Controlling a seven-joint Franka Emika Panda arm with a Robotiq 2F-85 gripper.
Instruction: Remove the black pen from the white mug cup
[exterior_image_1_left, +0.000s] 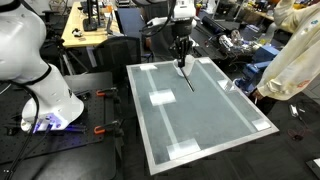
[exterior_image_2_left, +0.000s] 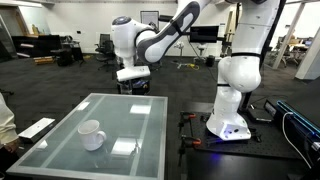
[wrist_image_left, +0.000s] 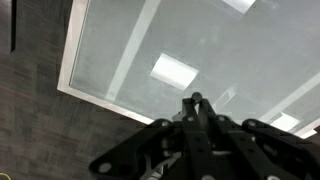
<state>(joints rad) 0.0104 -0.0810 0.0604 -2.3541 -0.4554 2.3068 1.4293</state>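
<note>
Both jaws look pressed onto the black pen (exterior_image_1_left: 188, 78), which hangs slanted under the gripper (exterior_image_1_left: 181, 52) over the glass table (exterior_image_1_left: 205, 125), held high, I'd guess, to stay clear of the white mug cup (exterior_image_2_left: 92, 133), standing well apart, penless.

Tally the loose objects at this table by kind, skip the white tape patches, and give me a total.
small plain white mug with a side handle: 1
thin straight black pen: 1
Total: 2
</note>
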